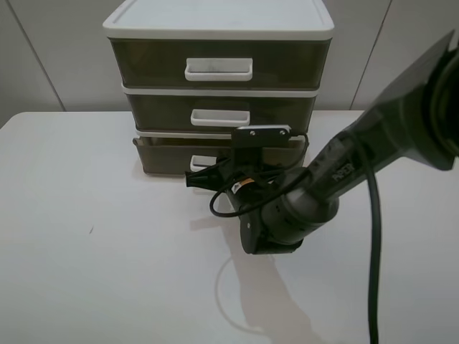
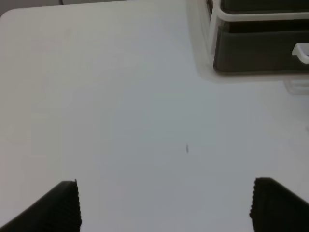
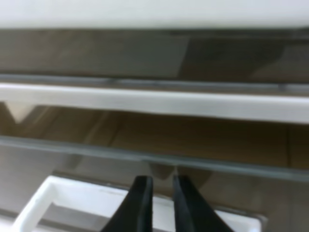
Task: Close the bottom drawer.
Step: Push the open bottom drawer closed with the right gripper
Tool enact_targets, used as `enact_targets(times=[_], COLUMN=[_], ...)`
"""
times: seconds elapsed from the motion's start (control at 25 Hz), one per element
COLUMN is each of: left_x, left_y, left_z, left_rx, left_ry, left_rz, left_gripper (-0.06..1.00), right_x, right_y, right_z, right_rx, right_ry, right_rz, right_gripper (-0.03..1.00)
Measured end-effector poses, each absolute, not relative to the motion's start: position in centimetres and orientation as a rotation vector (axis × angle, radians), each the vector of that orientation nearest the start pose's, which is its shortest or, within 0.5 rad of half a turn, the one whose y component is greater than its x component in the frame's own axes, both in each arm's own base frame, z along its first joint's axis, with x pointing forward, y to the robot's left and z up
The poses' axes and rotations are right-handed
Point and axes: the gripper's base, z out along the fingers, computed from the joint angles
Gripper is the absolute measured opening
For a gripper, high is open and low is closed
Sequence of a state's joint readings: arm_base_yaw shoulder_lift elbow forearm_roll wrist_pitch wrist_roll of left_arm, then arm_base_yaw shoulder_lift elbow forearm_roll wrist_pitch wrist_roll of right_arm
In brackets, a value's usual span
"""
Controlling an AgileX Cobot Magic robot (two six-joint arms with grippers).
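Note:
The bottom drawer (image 1: 161, 159) is the lowest tier of the white-framed three-drawer unit (image 1: 219, 18). It stands pulled out a little, its front ahead of the two drawers above. My right gripper (image 1: 195, 178) reaches across to the drawer's front, at its white handle (image 1: 201, 160), which it partly hides. In the right wrist view the gripper (image 3: 160, 181) has its black fingers (image 3: 140, 203) nearly together with nothing between them, tips at the drawer front (image 3: 231, 193) just above the handle (image 3: 72, 198). My left gripper (image 2: 166, 208) is open and empty above bare table, far from the drawer (image 2: 256, 53).
The unit stands at the back middle of the white table (image 1: 86, 236). The middle drawer (image 1: 219, 111) and top drawer (image 1: 219, 64) are pushed in. My right arm (image 1: 344, 172) and its black cable (image 1: 373, 251) cross the right side.

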State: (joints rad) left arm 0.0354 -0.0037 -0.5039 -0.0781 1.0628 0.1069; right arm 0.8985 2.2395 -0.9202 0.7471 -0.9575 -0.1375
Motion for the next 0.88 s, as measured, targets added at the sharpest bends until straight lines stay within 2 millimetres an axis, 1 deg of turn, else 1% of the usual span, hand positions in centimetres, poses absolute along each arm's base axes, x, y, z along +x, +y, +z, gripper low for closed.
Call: enact_targets(times=[0.12, 0.16, 0.36, 0.88], left_x=[-0.6, -0.6, -0.6, -0.6], left_y=[-0.6, -0.6, -0.6, -0.6], left_z=[27.8, 27.8, 27.8, 27.8], left_rx=[0.077, 0.077, 0.077, 0.077], left_ry=[2.035, 2.035, 2.035, 2.035], left_rz=[-0.004, -0.004, -0.004, -0.004], left_gripper=[0.72, 0.72, 0.72, 0.72], right_x=[28.2, 28.6, 29.1, 29.6], right_y=[25.8, 25.8, 26.2, 25.8], right_z=[6.0, 6.1, 6.3, 6.4], right_rx=[-0.124, -0.111, -0.09, -0.087], right_ry=[1.923, 1.92, 1.925, 1.929], right_rz=[0.231, 0.23, 0.243, 0.228], right_gripper=[0.02, 0.02, 0.02, 0.02])
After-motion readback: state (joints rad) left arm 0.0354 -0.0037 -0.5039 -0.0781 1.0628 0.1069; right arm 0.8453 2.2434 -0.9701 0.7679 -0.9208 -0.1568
